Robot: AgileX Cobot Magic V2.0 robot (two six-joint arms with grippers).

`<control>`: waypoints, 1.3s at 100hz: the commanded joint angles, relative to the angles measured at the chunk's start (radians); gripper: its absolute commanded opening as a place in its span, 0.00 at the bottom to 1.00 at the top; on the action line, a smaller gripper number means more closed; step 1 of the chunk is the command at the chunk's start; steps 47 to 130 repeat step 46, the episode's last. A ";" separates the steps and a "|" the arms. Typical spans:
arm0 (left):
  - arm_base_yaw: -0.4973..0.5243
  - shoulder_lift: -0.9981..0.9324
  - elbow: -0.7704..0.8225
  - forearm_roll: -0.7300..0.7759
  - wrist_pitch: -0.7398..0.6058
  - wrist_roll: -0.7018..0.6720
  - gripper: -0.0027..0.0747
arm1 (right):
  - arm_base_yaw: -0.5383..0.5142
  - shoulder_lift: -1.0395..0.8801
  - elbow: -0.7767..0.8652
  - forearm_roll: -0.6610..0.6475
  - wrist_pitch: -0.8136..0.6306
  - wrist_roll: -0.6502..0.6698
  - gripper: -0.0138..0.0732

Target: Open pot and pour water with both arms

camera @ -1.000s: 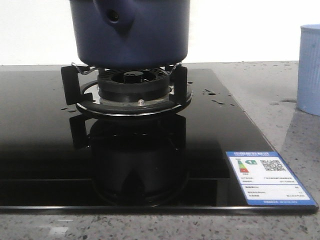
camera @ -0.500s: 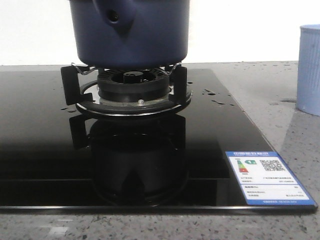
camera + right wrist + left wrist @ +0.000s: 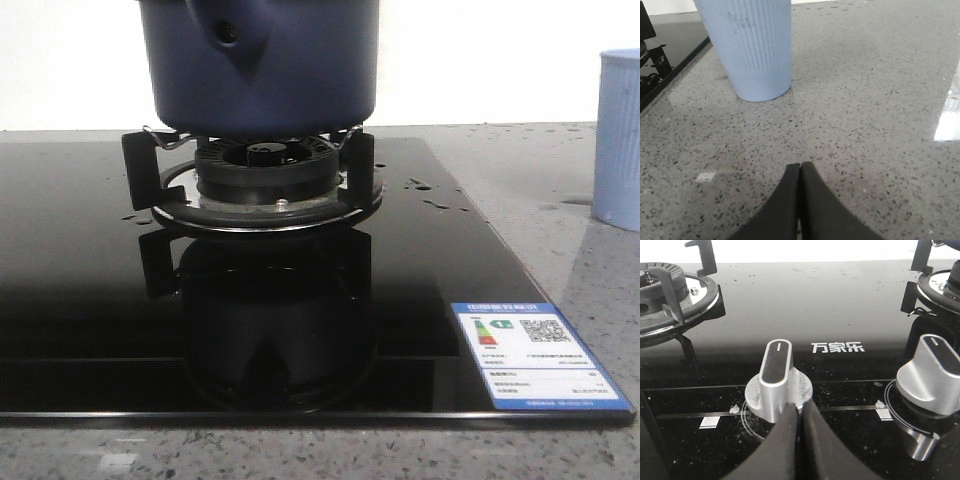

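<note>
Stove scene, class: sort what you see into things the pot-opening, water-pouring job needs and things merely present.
Belongs to the job:
the pot, on the burner stand
left gripper, shut
right gripper, shut
pale blue ribbed cup, probably, as somewhere to pour

Just there:
two silver knobs
energy label
water droplets

You're at a kitchen counter: black glass gas hob (image 3: 300, 330) with burner (image 3: 265, 165), silver control knobs (image 3: 777, 377), an energy label (image 3: 535, 355), set into grey speckled stone worktop (image 3: 865, 100), with a pale ribbed cup (image 3: 747, 45).
</note>
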 commanded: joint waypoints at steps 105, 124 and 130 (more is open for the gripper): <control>0.001 -0.023 0.033 -0.002 -0.046 -0.006 0.01 | -0.007 -0.020 0.026 0.001 -0.015 -0.011 0.07; 0.001 -0.023 0.033 -0.002 -0.046 -0.006 0.01 | -0.007 -0.020 0.026 0.001 -0.015 -0.011 0.07; 0.001 -0.023 0.033 -0.002 -0.046 -0.006 0.01 | -0.007 -0.020 0.026 0.001 -0.015 -0.011 0.07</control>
